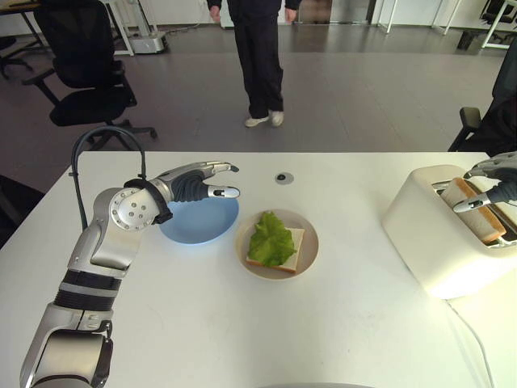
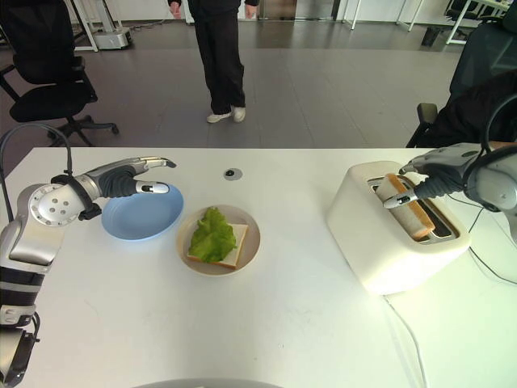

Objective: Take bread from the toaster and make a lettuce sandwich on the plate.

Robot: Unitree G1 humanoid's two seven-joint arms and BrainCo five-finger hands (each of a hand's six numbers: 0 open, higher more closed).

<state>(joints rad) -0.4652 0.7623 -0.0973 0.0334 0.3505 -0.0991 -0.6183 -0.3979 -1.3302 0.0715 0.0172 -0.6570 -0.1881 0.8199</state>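
The bread slice (image 2: 408, 215) in the toaster (image 2: 367, 238) has the right hand (image 2: 440, 171) open around it; the left hand (image 2: 128, 179) is held spread, a blue bowl (image 2: 139, 222) beneath it.

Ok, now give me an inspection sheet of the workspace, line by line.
Surface: white table, no spills seen.
Job's things: toaster at the right, with the toaster slice standing out of a slot; plate mid-table holding a bread slice with lettuce on top.
Clutter: blue bowl close beside the plate on its left; small round grommet behind the plate.
Hands: left hand open above the blue bowl, holding nothing; right hand with fingers open around the toaster slice.
Cables: toaster cable runs across the table to the near edge; black cable loops by the left arm.
Surroundings: office chair on the floor behind the table.
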